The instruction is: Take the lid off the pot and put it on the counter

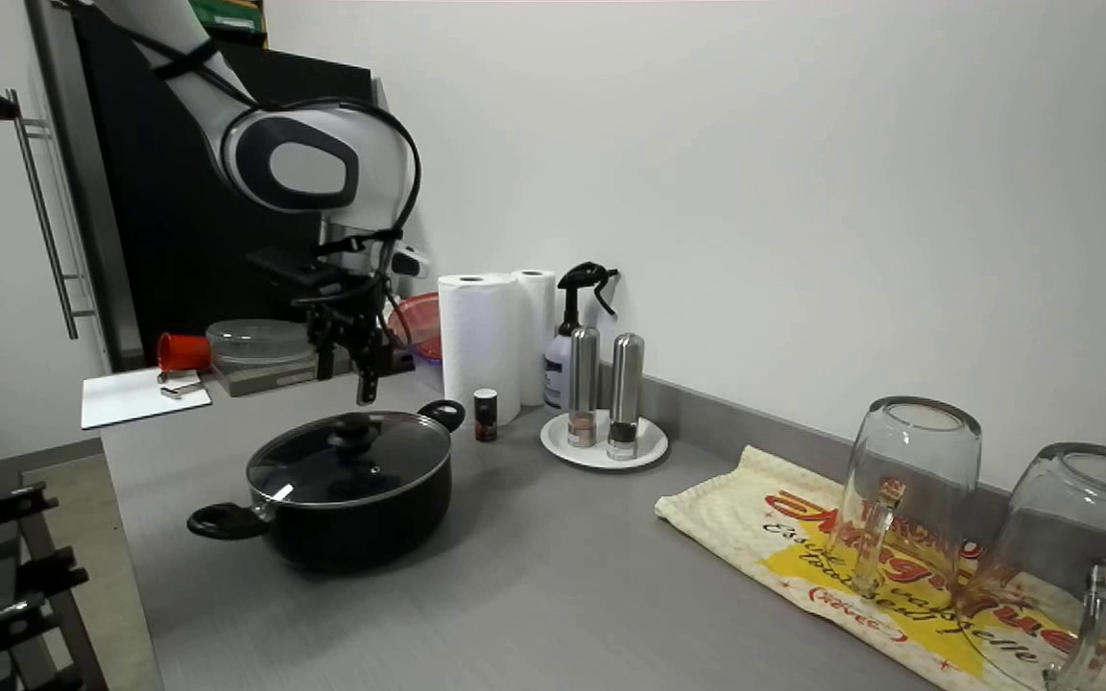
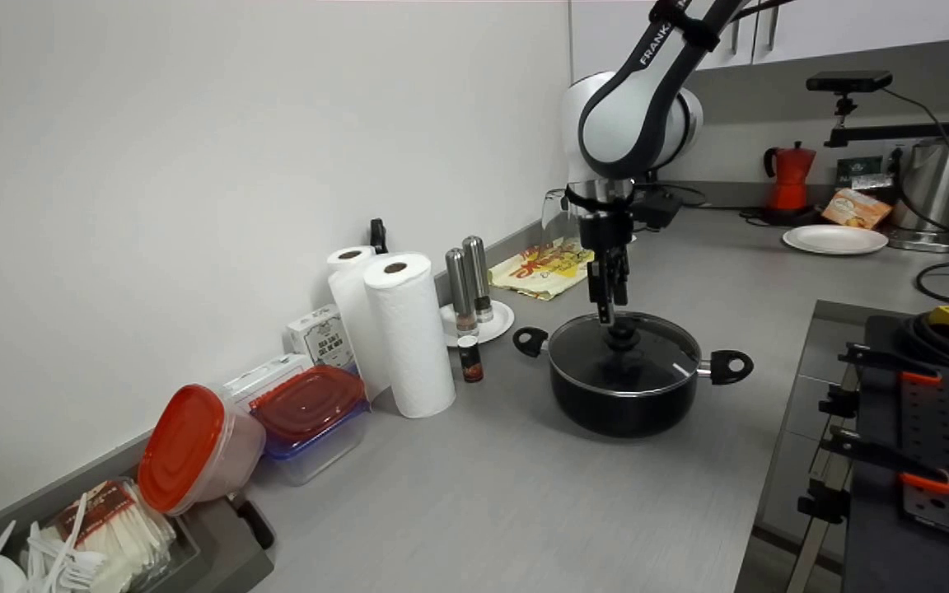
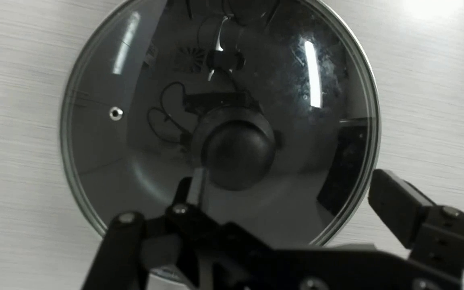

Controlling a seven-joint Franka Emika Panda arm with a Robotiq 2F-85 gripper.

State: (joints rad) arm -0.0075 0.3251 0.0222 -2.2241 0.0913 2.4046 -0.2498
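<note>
At near right in an exterior view, two mugs [image 1: 903,446] of clear glass stand on a printed cloth [image 1: 755,494], which lies on the grey surface [image 1: 534,595]. Farther back and to the left, the pot [image 1: 361,537], black and low, rests level on the surface, its loop handles [image 1: 227,521] on opposite sides. The lid [image 1: 308,470], metal-rimmed dark glass, is seated on the pot with its round black knob [image 1: 353,432] uppermost. Claw [image 1: 347,386]: directed downward above the lid, its fingers [image 1: 368,384] spread wide apart. In the wrist view, one fingertip [image 3: 197,189] overlaps the edge of the knob and the other lies across the line of the lid's rim; whether either makes contact cannot be told. To the right of the pot, a white plate [image 1: 651,451] bears two upright metal mills [image 1: 626,384], with a small shaker [image 1: 485,417] standing near the plate. Behind the shaker are two paper rolls [image 1: 478,336], then a spray bottle [image 1: 558,369]. At the far end, an orange cup [image 1: 185,352] lies on its side near a white panel [image 1: 126,408]; just beside the cup is a clear container [image 1: 260,341].
</note>
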